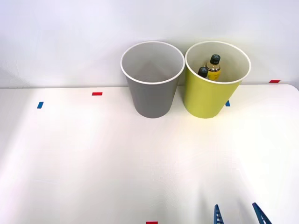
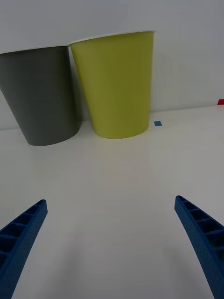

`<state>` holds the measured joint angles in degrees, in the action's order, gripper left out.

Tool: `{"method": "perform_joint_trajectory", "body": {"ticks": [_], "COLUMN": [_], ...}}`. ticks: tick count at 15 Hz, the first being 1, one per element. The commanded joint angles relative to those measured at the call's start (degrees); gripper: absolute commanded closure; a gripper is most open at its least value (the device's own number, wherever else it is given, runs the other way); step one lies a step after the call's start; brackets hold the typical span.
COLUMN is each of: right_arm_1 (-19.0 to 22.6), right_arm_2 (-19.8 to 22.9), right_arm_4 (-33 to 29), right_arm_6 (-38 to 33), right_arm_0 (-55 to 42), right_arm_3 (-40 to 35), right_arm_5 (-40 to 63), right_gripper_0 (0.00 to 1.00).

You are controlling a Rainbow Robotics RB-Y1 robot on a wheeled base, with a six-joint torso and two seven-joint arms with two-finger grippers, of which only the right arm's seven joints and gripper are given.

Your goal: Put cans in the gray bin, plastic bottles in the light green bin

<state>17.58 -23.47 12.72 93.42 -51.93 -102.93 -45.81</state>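
The gray bin [image 1: 152, 79] [image 2: 43, 96] stands at the back of the white table, and its inside looks bare. Right beside it is the light green bin [image 1: 212, 81] [image 2: 116, 84]. Two plastic bottles with dark caps sit inside the green bin: one with a gold neck and yellow label [image 1: 214, 66], the other in front of it with just its cap showing [image 1: 202, 72]. My right gripper [image 1: 238, 210] [image 2: 111, 205] is open at the table's near right edge, well short of both bins, with nothing between its blue fingers. No cans are in view.
Small red tape marks [image 1: 96, 94] [image 1: 274, 81] and blue tape marks [image 1: 40, 105] [image 2: 157, 123] lie on the white table [image 1: 117, 158]. A red mark [image 1: 151, 222] sits at the near edge. A pale wall rises right behind the bins.
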Motion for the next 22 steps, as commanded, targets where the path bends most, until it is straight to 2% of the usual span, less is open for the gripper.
{"method": "perform_joint_trajectory", "body": {"ticks": [1, 22], "right_arm_1": [0.0, 0.0], "right_arm_2": [0.0, 0.0], "right_arm_4": [0.03, 0.03], "right_arm_6": [0.01, 0.01], "right_arm_0": [-0.01, -0.01], "right_arm_3": [0.01, 0.01], "right_arm_5": [0.02, 0.02], "right_gripper_0": [0.06, 0.06]}}
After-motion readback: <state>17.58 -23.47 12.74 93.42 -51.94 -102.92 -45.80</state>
